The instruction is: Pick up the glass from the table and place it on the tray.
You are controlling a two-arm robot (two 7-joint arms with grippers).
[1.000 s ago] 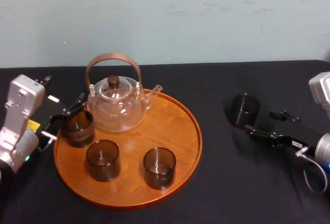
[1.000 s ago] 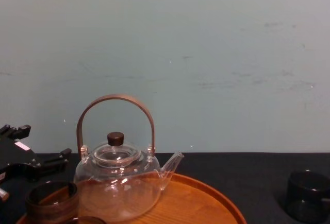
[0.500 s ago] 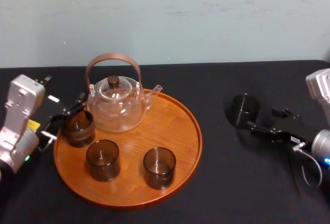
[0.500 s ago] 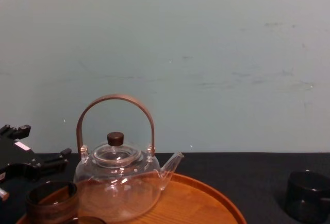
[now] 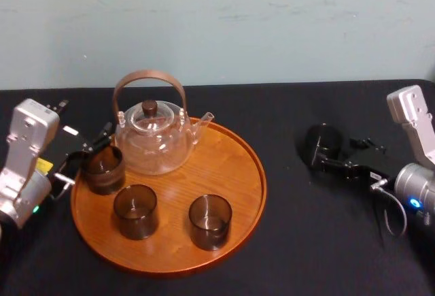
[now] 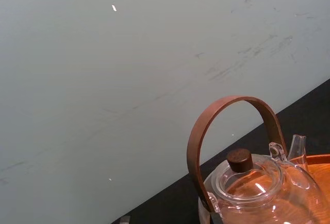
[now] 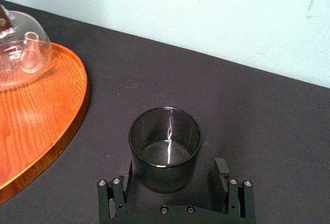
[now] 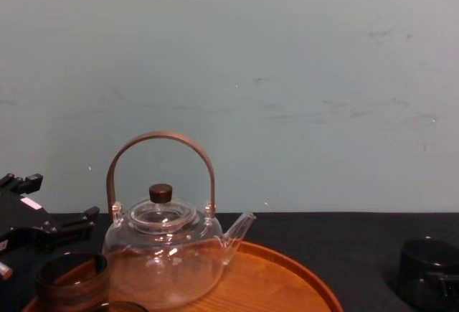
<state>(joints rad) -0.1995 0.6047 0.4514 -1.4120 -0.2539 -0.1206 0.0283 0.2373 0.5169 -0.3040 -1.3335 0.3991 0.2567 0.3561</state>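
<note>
Glass [image 7: 165,149] dim against table [image 7: 268,121], right gripper [image 7: 175,171] astride

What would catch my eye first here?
The clear teapot with its arched brown handle, at the back of the round tray beside three dark glasses. Then the lone glass on the black table right of the tray, between the open fingers of the right gripper. The left gripper sits at the tray's left edge.
</note>
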